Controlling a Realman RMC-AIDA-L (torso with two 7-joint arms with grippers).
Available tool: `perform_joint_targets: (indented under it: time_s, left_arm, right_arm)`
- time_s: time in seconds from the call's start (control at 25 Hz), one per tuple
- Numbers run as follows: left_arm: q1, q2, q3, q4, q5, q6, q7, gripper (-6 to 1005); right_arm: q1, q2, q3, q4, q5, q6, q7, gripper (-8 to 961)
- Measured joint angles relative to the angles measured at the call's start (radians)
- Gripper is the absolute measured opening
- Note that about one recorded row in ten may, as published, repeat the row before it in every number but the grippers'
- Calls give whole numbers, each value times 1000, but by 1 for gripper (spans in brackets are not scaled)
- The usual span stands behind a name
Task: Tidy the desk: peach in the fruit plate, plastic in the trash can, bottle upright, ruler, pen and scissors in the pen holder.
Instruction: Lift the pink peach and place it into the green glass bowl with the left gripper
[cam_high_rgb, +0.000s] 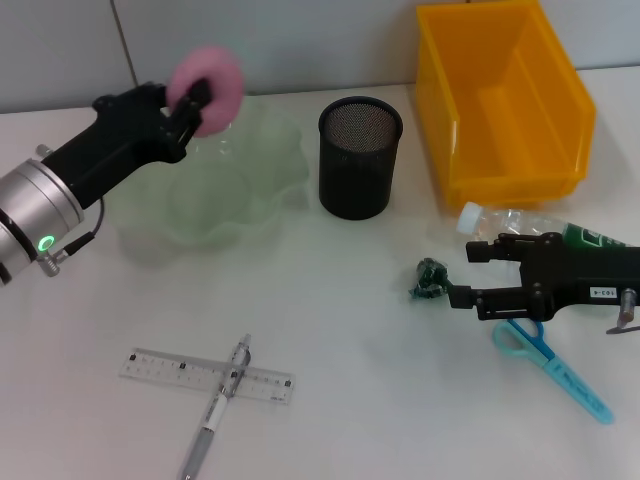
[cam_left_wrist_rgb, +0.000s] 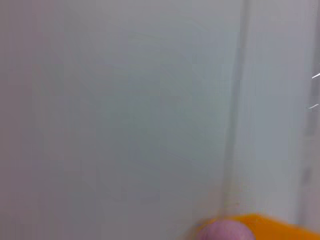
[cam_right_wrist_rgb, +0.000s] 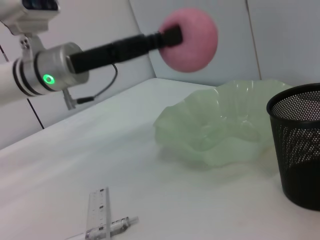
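The left gripper (cam_high_rgb: 196, 105) holds the pink peach (cam_high_rgb: 212, 85) in clenched jaws above the far part of the pale green fruit plate (cam_high_rgb: 255, 185), at the far left of the worktop (cam_high_rgb: 350, 330). The right gripper (cam_high_rgb: 467, 275) hovers at the right with jaws released, just beside a green plastic scrap (cam_high_rgb: 430, 280); bottle (cam_high_rgb: 520, 224) and scissors (cam_high_rgb: 555, 368) lie by it, while ruler (cam_high_rgb: 160, 368) and pen (cam_high_rgb: 218, 408) lie crossed near left, and the mesh pen holder (cam_high_rgb: 358, 155) stands in the middle
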Motion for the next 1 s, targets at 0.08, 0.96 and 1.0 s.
perform_joint_targets:
  time_s: [0.08,0.96,1.0]
  left_arm:
    - [-18,-1,0,-33,-17,-55,57,254]
    - [-48,-1,38,-76,-25,-168,93,471]
    - [-49,-1,38,-76,-25,-167,91,486]
  right_arm:
    - [1,0,0,-1,0,0,0,771]
    - [13,-5,-10,2,0,10,-5,759]
    - [14,-5,-10,2,0,10,-5,758]
